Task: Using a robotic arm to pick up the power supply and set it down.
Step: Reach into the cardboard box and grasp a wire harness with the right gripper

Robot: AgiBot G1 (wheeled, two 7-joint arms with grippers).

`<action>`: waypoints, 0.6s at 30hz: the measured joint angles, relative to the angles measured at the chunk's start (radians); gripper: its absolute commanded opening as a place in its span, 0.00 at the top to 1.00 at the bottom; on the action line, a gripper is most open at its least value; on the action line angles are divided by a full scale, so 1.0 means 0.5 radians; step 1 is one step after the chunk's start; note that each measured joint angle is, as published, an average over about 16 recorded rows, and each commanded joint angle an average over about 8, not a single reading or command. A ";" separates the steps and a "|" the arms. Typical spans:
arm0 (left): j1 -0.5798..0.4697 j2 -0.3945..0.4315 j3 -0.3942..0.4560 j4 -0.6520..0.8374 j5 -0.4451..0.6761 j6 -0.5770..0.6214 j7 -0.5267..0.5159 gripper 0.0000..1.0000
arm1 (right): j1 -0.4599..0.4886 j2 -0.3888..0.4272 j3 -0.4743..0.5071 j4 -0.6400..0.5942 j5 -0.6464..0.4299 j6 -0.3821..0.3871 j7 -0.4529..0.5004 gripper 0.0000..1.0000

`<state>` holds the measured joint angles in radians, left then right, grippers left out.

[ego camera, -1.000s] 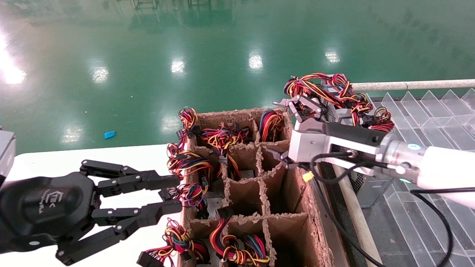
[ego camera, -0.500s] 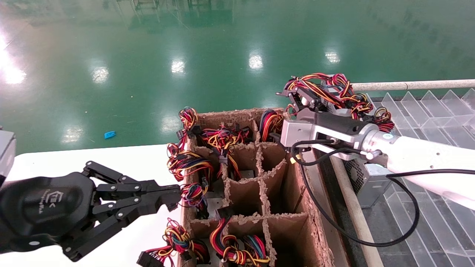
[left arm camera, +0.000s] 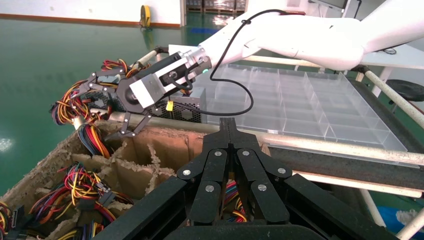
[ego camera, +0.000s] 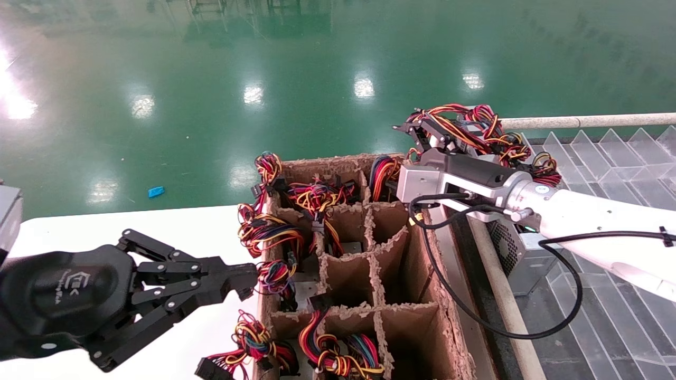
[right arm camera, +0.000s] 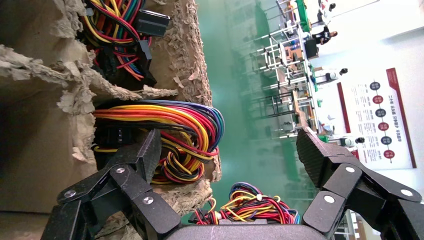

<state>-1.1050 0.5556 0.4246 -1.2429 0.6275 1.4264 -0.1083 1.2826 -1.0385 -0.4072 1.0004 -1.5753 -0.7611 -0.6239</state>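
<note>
The power supply [ego camera: 488, 132], a grey box under a looped bundle of red, yellow and black wires, lies at the far left corner of the clear tray. The same bundle [right arm camera: 250, 206] shows in the right wrist view, and the supply's mesh side [left arm camera: 187, 107] in the left wrist view. The white robotic arm [ego camera: 581, 216] reaches over the tray's edge. Its right gripper [ego camera: 417, 132] is open beside the bundle, with nothing between its fingers [right arm camera: 150, 150]. My left gripper [ego camera: 247, 277] hovers shut and empty at the cardboard box's left side; its closed tips [left arm camera: 228, 122] show in the left wrist view.
A divided cardboard box [ego camera: 401, 248] holds several wired units. The clear partitioned tray [ego camera: 623, 158] lies to its right behind a metal rail [ego camera: 499, 295]. Another grey unit [ego camera: 523, 264] sits under the right arm. A white table [ego camera: 132, 221] lies at the left.
The left gripper has shut. The right arm has moved away from the box toward the wire bundle, its black cable swinging down.
</note>
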 measured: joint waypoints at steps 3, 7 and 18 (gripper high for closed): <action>0.000 0.000 0.000 0.000 0.000 0.000 0.000 1.00 | 0.007 -0.015 0.007 -0.040 0.019 0.000 -0.038 1.00; 0.000 0.000 0.000 0.000 0.000 0.000 0.000 1.00 | 0.015 -0.034 0.016 -0.095 0.045 -0.003 -0.087 1.00; 0.000 0.000 0.000 0.000 0.000 0.000 0.000 1.00 | 0.035 -0.086 0.040 -0.261 0.106 -0.007 -0.221 1.00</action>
<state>-1.1050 0.5556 0.4246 -1.2429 0.6275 1.4264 -0.1083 1.3003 -1.0814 -0.3871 0.8699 -1.5222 -0.7645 -0.7345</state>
